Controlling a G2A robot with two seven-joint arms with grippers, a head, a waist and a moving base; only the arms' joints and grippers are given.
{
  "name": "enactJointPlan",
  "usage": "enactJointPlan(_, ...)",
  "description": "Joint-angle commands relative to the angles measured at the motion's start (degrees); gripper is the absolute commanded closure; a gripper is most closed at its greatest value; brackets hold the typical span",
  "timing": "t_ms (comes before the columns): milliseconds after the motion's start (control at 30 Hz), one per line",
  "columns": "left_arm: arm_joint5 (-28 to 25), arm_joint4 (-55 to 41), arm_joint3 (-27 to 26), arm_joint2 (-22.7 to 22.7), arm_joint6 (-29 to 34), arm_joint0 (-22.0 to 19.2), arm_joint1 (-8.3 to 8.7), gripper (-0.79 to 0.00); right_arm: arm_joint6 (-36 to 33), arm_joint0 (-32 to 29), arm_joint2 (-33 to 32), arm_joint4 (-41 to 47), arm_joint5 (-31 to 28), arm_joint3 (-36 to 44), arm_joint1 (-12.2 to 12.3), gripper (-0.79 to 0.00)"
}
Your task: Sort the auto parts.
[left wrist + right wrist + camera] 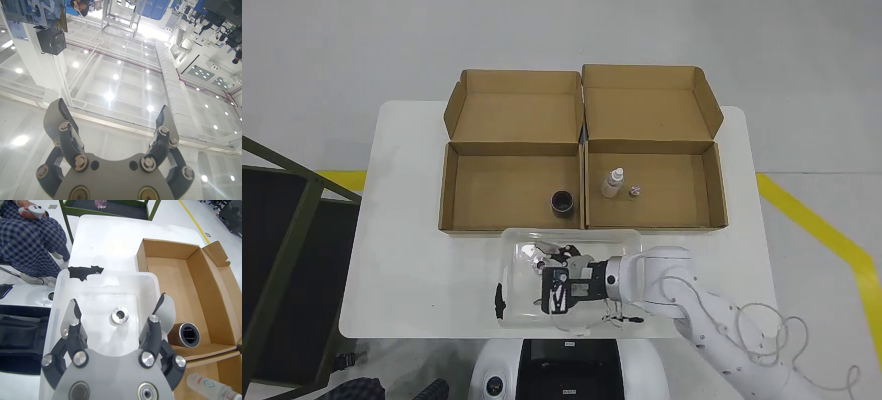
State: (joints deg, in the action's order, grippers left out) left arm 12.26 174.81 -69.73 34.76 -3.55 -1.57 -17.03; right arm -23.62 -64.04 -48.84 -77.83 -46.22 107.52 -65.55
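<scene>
White table (pixel 412 200) carries it all. Two open cardboard boxes sit side by side just beyond the clear bin (pixel 62 275). The right gripper (pixel 118 299) hangs over that bin, jaws spread wide, nothing between them. The left gripper (pixel 112 105) points at the ceiling, jaws spread too. Now the parts: in one box (pixel 502 190), near the bin, a black bearing sleeve (pixel 189 334). In the neighbouring box (pixel 672 185), a small bottle (pixel 613 182). On the bin's floor, a silver metal ring (pixel 120 315), lying flat. Beside the bottle, a tiny part (pixel 635 190).
</scene>
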Motion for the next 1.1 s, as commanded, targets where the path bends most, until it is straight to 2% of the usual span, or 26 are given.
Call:
enactJointPlan(0,0.0,0.0,0.0,0.0,0.0,0.0,0.0,-0.785,0.22,-0.08,0.3,-0.44,-0.01,-0.52,-0.02,-0.662)
enactJointPlan(233,0.0,0.0,0.0,0.0,0.0,0.0,0.0,-0.785,1.44,0.37,1.13,-2.13,0.87,-3.16,-0.21,-0.643)
enactJointPlan(533,0.0,0.0,0.0,0.0,0.0,0.0,0.0,-0.785,3.34,1.5,3.47,-5.25,2.25,-7.09,-0.83,-0.57)
enactJointPlan(900,0.0,0.0,0.0,0.0,0.0,0.0,0.0,-0.785,5.3,3.38,6.11,-6.95,4.35,-11.36,-1.96,-0.585)
enactJointPlan(1067,0.0,0.0,0.0,0.0,0.0,0.0,0.0,-0.785,6.16,4.43,7.02,-7.4,5.27,-13.36,-2.53,-0.529)
